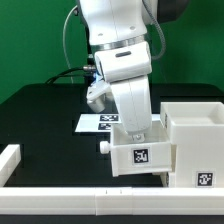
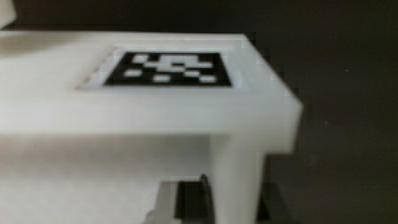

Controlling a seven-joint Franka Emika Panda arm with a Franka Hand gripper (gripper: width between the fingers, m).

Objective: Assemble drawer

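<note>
The white drawer box (image 1: pixel 196 140) stands at the exterior view's right, with a tag low on its front. Against its left side sits the smaller white drawer (image 1: pixel 140 156), which has a tag on its face and a round knob (image 1: pixel 104 146). My arm's hand (image 1: pixel 128 95) comes down onto this drawer from above, and it hides the fingertips in the exterior view. The wrist view is filled by a tagged white top face (image 2: pixel 169 70). My gripper (image 2: pixel 196 205) shows only as dark fingers, closed on a white wall. I see the drawer's wall held between the fingers.
The marker board (image 1: pixel 96 124) lies flat on the black table behind the drawer. A white bar (image 1: pixel 90 196) runs along the table's front edge, and a short white block (image 1: pixel 9 160) sits at the exterior view's left.
</note>
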